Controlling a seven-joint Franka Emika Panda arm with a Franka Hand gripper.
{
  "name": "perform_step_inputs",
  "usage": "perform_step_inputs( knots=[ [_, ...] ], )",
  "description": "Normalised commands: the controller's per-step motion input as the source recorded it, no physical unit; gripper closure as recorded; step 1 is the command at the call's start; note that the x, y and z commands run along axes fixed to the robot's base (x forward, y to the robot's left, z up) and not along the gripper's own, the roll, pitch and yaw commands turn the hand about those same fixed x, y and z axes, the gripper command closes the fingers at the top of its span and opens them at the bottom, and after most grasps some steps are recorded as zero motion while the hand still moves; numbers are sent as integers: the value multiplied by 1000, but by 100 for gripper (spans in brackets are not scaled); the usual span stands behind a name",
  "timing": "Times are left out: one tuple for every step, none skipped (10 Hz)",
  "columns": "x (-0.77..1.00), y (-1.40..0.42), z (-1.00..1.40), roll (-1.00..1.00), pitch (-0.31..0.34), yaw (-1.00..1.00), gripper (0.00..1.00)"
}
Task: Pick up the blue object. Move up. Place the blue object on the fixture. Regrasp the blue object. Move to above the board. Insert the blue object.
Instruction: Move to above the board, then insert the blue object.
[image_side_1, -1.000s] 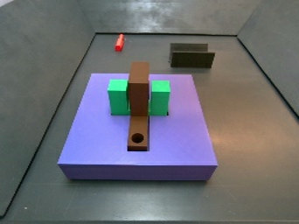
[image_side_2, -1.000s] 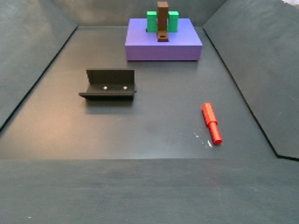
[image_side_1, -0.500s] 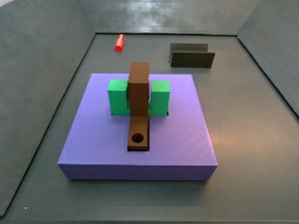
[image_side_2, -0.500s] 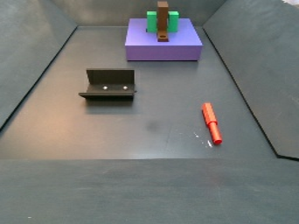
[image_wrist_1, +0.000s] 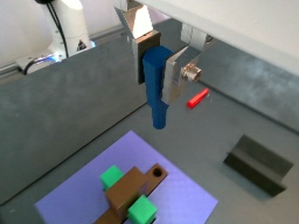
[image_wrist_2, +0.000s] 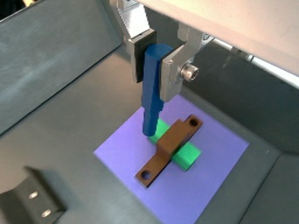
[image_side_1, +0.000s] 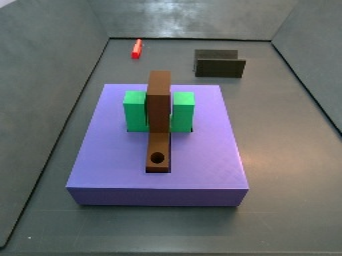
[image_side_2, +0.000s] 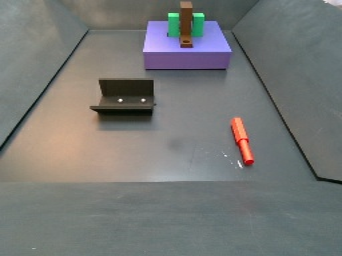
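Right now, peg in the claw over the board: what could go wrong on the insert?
1. The claw grips the blue peg only at its top, so the long free end could tilt or slip on contact.
2. In a wrist view the peg tip hangs over the green block, not the bar's hole; descending from here may hit the block or bar.
3. Neither side view shows the claw, so height above the board is unclear.
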Motion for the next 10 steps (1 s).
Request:
perform_step_inputs(
  knots=[
    [-49, -1, 2, -349, -38, -16, 100],
    [-28, 4, -8, -204, -26, -14, 100],
    [0, 0, -40, -14, 0, 0, 100],
    [9, 0, -20, -13, 29, 0, 100],
    [0, 0, -17, 7, 0, 0, 100],
    [11, -851, -126, 59, 3, 0, 100],
    [29, -1000, -414, -91, 37, 0, 100],
    [0, -1000, -420, -114, 0, 0, 100],
    [0, -1000, -400, -161, 0, 0, 100],
    [0, -920, -260, -266, 0, 0, 100]
  ],
)
